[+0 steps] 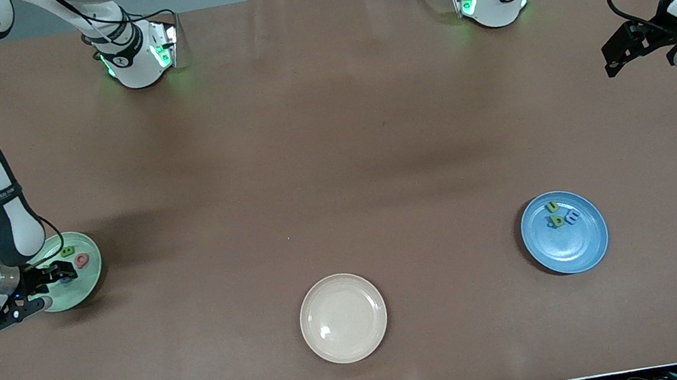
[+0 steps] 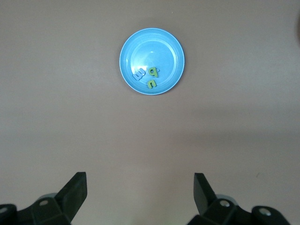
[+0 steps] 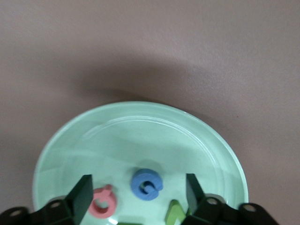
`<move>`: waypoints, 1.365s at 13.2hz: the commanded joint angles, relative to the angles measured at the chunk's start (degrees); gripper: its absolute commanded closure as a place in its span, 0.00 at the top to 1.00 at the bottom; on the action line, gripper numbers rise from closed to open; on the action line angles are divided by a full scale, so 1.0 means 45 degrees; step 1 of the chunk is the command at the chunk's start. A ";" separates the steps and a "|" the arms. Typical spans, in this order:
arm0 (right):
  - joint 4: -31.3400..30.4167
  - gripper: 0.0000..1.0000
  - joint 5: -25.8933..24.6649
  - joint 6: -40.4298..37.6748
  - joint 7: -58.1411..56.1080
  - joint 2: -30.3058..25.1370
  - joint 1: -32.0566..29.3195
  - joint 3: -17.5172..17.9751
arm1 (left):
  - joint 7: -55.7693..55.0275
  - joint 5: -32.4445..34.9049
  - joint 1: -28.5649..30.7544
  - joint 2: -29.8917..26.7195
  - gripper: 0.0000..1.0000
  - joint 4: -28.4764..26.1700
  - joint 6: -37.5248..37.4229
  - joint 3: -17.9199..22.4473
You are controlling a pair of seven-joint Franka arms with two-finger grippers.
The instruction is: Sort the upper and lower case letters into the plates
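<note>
Two plates held the sorted letters: the right gripper hung spread and empty over the green plate, seemingly having dropped the blue letter, while the left gripper waited wide and empty, well clear of the blue plate.

High front camera faces both arms; right wrist view close over green plate, left wrist view high above blue plate

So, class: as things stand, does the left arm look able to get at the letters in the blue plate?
Probably yes. The left gripper hangs open over bare table, and nothing lies between it and the blue plate holding the letters.
</note>
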 commanded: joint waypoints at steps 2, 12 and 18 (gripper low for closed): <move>-0.0359 0.99 -0.0081 -0.3368 0.2728 -0.2868 0.0782 0.0048 | -0.0033 -0.0073 0.0063 -0.0245 1.00 -0.0134 0.0050 -0.0056; -0.0321 1.00 -0.0120 -0.8240 0.7206 -0.7832 0.3088 0.0106 | 0.0045 -0.0073 -0.0015 -0.0245 1.00 -0.0057 0.0050 -0.0056; 0.2328 1.00 -0.0218 -0.9155 0.7189 -0.8227 0.2934 0.0028 | 0.0163 -0.0073 -0.0015 -0.0031 1.00 -0.0037 0.0167 -0.0056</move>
